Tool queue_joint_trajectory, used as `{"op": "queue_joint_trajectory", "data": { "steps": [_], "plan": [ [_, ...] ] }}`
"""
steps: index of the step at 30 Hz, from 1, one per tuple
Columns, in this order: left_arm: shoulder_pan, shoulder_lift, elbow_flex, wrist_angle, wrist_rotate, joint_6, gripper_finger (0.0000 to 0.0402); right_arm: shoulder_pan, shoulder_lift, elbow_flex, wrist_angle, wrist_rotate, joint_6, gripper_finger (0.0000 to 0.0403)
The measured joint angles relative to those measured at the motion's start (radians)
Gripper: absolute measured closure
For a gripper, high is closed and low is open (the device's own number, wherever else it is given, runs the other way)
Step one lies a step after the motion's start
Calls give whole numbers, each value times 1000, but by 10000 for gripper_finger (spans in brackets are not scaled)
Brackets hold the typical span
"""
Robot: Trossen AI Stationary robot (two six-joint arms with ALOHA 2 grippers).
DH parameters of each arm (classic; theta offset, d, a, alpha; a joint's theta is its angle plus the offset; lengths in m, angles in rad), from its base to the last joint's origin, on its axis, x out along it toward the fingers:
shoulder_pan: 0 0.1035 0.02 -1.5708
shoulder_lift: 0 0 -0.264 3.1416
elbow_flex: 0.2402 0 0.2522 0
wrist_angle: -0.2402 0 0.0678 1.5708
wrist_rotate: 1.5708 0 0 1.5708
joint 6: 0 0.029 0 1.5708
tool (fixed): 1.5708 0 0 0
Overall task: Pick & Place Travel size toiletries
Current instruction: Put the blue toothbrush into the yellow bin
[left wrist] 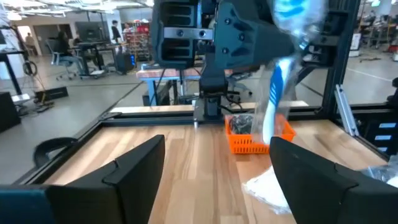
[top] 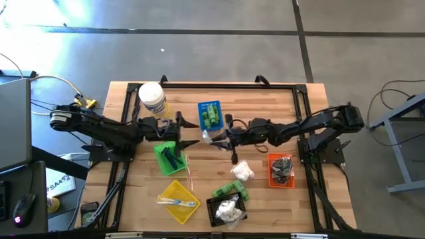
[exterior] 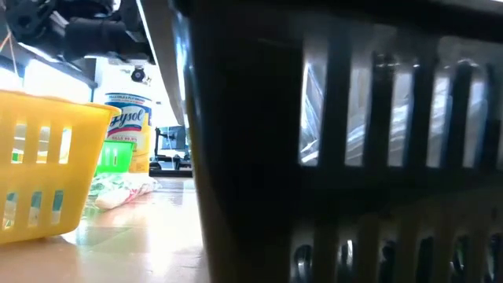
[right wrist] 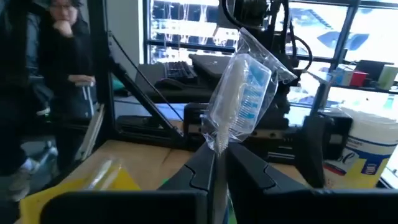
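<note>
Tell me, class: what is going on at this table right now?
Two dark robot arms meet over the middle of the wooden table, sorting small toiletries into little mesh baskets. The right gripper is shut on a clear plastic packet holding a blue and white toothbrush, held upright in the air. The left gripper faces it with its fingers spread open, holding nothing. The orange basket sits beyond.

Polished grey concrete floor, crossed by dark seams and glare at upper left. Pale wood table at centre, cables trailing off its left side. Beyond, an open workshop: desks, seated people, ceiling strip lights. Bright windows behind a dark keyboard; another person standing nearby.
</note>
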Motion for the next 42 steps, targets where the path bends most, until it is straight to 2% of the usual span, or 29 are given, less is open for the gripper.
{"op": "queue_joint_trajectory", "data": {
  "steps": [4, 11, 16, 24, 29, 36, 39, 42],
  "plan": [
    [0, 43, 38, -19, 5, -4, 116, 11, 32, 38, 1, 23, -23, 375],
    [0, 15, 43, -41, 34, -3, 116, 11, 34, 40, -1, 14, -28, 389],
    [0, 23, 64, -31, 62, -3, 116, 11, 60, 40, 91, 18, -25, 374],
    [-2, 25, 123, -74, 162, -33, 116, 11, 114, 42, 188, 32, -52, 390],
    [-2, 44, 155, -102, 162, -45, 116, 11, 128, 48, 260, 67, -56, 373],
    [0, 101, 206, -111, 185, -45, 116, 9, 166, 97, 249, 49, -82, 392],
    [0, 111, 213, -113, 192, -33, 120, 9, 166, 100, 243, 54, -83, 386],
    [0, 109, 213, -127, 213, -29, 142, 9, 166, 100, 233, 86, -87, 374]
  ]
}}
